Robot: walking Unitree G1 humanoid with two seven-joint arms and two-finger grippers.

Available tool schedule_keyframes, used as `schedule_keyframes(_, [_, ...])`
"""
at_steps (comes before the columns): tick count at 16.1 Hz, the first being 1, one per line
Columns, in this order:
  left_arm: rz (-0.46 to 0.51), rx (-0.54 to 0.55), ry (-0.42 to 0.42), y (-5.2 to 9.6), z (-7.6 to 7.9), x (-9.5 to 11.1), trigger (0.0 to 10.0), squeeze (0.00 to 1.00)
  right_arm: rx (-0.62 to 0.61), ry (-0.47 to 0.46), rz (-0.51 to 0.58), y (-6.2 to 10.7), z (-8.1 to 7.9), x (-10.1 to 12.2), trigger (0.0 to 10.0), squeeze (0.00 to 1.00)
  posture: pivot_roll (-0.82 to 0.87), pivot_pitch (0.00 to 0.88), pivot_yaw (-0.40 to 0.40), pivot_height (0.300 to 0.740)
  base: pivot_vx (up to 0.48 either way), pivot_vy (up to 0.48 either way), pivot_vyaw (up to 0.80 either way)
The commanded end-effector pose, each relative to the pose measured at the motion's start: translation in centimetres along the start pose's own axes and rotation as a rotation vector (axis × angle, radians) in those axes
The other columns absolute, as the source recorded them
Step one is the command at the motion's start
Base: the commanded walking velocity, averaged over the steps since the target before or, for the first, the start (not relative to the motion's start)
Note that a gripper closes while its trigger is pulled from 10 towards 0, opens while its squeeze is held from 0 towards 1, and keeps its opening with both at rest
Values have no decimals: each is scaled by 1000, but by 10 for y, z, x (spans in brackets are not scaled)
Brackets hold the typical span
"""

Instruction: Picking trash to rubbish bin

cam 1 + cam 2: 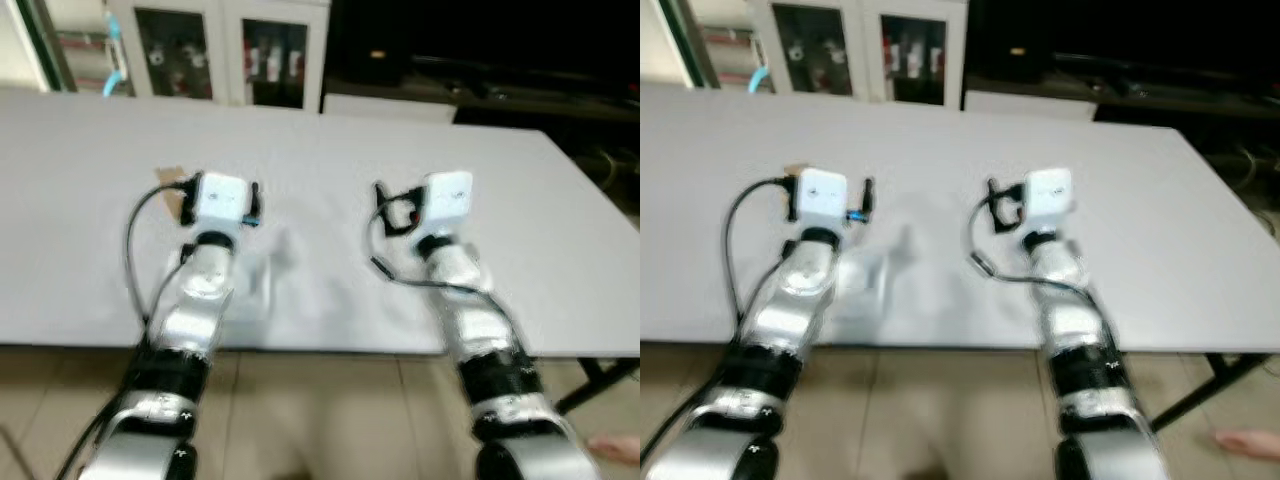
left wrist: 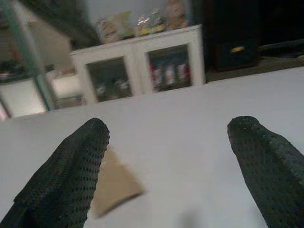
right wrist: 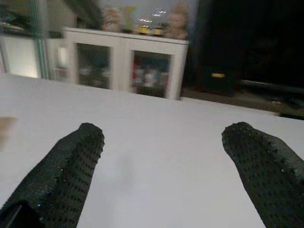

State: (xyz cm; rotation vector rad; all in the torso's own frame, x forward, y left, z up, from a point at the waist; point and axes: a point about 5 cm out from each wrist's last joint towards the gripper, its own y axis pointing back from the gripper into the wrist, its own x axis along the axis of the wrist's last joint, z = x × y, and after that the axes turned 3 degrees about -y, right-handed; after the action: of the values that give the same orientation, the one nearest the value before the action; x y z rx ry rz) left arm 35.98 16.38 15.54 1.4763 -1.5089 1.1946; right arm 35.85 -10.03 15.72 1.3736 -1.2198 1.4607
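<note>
Trash: brown paper scrap [image 2: 114,185] flat on desk [image 1: 330,140], at 11 o'clock of left gripper [image 2: 166,156], nearer arm.
Grippers: left spread wide, empty; right gripper [image 3: 161,161] likewise.

The wide white surface [image 1: 560,260] looks smooth and matt. On it lies a flat tan scrap of what looks like cardboard or paper [image 2: 114,186], dull and unglossed. The left claw [image 2: 166,161] and right claw [image 3: 164,166] have black fingers [image 2: 66,175] with a rough, dimpled rubbery texture. The arms' silver metal casings [image 1: 195,300] shine glossily. The white glass-fronted cabinet [image 3: 126,64] has a smooth finish.
</note>
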Motion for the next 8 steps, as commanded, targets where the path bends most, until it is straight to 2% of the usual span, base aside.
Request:
schedule_keyframes(1, [16, -26, 10, 0, 9, 6, 10000, 0, -33, 9, 0, 1, 13, 2, 10000, 0, 9, 0, -85, 740, 0, 0, 0])
schedule_keyframes(5, [19, -32, 9, 0, 10, 6, 10000, 0, -31, 7, -1, 2, 12, 2, 10000, 0, 9, 1, -86, 740, 0, 0, 0])
schedule_keyframes(8, [24, -89, -19, 1, 14, 9, 10000, 0, -28, 8, -6, 2, 12, 1, 10000, 0, 11, 4, -86, 740, 0, 0, 0])
